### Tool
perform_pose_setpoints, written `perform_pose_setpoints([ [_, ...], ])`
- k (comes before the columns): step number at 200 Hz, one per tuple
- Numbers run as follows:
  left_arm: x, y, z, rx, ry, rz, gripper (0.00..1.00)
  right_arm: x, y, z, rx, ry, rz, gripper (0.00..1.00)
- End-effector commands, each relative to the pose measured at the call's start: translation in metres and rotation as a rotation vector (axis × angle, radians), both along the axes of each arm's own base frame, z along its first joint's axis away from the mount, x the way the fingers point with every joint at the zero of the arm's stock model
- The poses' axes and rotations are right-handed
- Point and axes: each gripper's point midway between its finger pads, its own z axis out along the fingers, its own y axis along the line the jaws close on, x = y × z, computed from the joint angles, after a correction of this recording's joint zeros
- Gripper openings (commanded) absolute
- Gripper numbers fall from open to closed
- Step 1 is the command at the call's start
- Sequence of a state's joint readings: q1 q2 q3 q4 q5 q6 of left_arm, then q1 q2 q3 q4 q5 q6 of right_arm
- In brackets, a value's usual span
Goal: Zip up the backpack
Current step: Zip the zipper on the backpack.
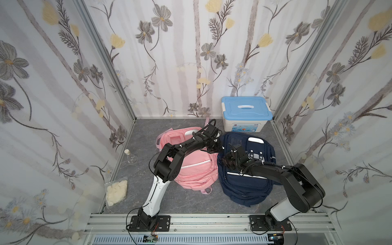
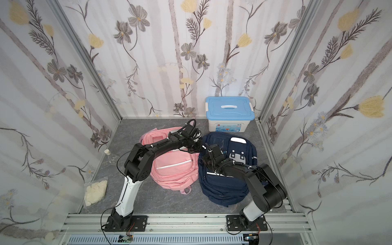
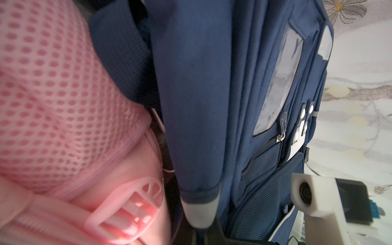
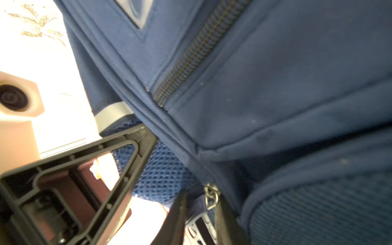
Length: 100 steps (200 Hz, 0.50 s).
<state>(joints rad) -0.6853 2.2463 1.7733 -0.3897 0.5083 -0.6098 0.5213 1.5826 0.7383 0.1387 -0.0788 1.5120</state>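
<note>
A navy backpack (image 1: 246, 186) (image 2: 224, 186) lies flat on the grey floor at the right, close beside a pink backpack (image 1: 197, 169) (image 2: 174, 167). My left gripper (image 1: 214, 149) (image 2: 196, 148) (image 3: 200, 229) reaches over the pink one and is shut on a navy strap (image 3: 191, 127) with a grey tip at the navy backpack's upper left edge. My right gripper (image 1: 224, 161) (image 2: 206, 161) (image 4: 201, 201) sits just below it, its fingers narrowed onto a zipper pull (image 4: 211, 197) with a metal ring. A closed zipper line (image 4: 197, 51) runs across the fabric above.
A white box with a blue lid (image 1: 246, 110) (image 2: 229, 108) stands at the back wall behind the navy backpack. A glass flask (image 1: 131, 158) and a clear bag of white pieces (image 1: 116, 192) lie along the left wall. The two arms' wrists are very close together.
</note>
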Motion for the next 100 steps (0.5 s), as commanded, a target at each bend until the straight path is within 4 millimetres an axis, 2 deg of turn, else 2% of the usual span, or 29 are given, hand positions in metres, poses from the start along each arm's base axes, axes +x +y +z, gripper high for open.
perform_pose_setpoints([
  [1, -0.019, -0.010, 0.028, -0.092, 0.044, -0.065, 0.00, 0.013, -0.017, 0.000, -0.055, -0.043, -0.082, 0.14],
  [20, -0.020, -0.008, 0.027, -0.090, 0.046, -0.064, 0.00, 0.011, -0.019, -0.004, -0.062, -0.034, -0.079, 0.06],
  [43, -0.020, -0.005, 0.026, -0.088, 0.047, -0.062, 0.00, 0.007, -0.022, -0.010, -0.074, -0.024, -0.072, 0.10],
  [64, -0.020, -0.005, 0.024, -0.088, 0.049, -0.062, 0.00, 0.004, -0.024, -0.014, -0.087, -0.015, -0.063, 0.01],
  [100, -0.019, -0.002, 0.022, -0.080, 0.052, -0.055, 0.00, -0.010, -0.029, -0.014, -0.172, 0.042, 0.008, 0.02],
])
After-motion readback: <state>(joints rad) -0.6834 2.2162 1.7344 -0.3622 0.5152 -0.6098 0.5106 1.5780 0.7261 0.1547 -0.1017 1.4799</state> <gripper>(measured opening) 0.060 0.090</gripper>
